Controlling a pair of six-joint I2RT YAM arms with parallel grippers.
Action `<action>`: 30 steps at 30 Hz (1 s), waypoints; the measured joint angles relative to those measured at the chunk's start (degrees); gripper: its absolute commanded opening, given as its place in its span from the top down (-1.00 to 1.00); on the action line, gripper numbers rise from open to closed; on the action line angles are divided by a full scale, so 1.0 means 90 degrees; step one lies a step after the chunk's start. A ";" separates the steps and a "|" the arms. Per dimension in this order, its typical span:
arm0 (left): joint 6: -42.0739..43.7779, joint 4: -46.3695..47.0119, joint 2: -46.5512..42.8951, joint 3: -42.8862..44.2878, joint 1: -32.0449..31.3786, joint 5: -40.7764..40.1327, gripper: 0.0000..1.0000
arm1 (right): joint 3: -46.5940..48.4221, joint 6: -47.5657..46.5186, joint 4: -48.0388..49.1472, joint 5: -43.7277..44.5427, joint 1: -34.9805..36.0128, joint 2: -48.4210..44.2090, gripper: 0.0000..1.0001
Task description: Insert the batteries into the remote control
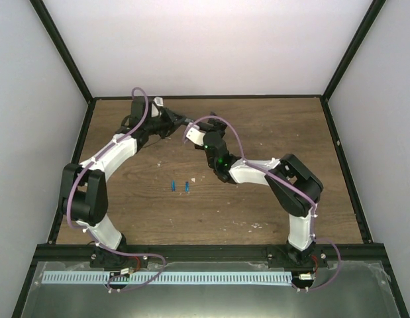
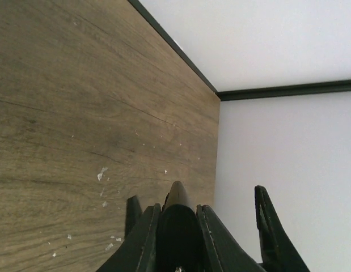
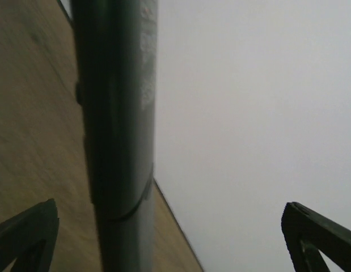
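Note:
The two blue batteries point(image 1: 173, 185) point(image 1: 187, 186) lie side by side on the wooden table point(image 1: 271, 126), in front of both grippers. My left gripper point(image 1: 173, 122) is at the back left, shut on one end of the black remote control point(image 1: 186, 121), which also shows clamped in the left wrist view point(image 2: 178, 224). My right gripper point(image 1: 193, 132) is open at the remote's other end. In the right wrist view the remote point(image 3: 115, 113) runs as a long dark bar between the spread fingers point(image 3: 28, 238), close to the left one and not gripped.
The table is boxed in by white walls with a black frame point(image 1: 205, 97). Small white flecks point(image 2: 101, 173) dot the wood. No cover piece shows.

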 measured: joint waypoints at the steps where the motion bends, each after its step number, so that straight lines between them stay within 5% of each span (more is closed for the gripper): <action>1: 0.0121 0.0032 0.0005 0.0000 0.0005 0.0051 1.00 | -0.0010 0.0126 -0.0165 -0.0126 -0.0002 -0.0063 -1.00; 10: 0.1530 0.0323 0.0015 0.0005 0.0265 0.0862 1.00 | -0.0182 0.1906 -0.2407 -0.2409 -0.0384 -0.1353 -1.00; 20: 0.3912 -0.0984 0.0075 0.0508 0.0401 0.2159 1.00 | -0.0797 0.2620 -0.3412 -0.4971 -0.1321 -0.2438 -1.00; 30: 0.5056 -0.1719 0.0078 0.0508 0.0403 0.2837 1.00 | -0.0607 0.2606 -0.4430 -0.6533 -0.1421 -0.2431 -0.52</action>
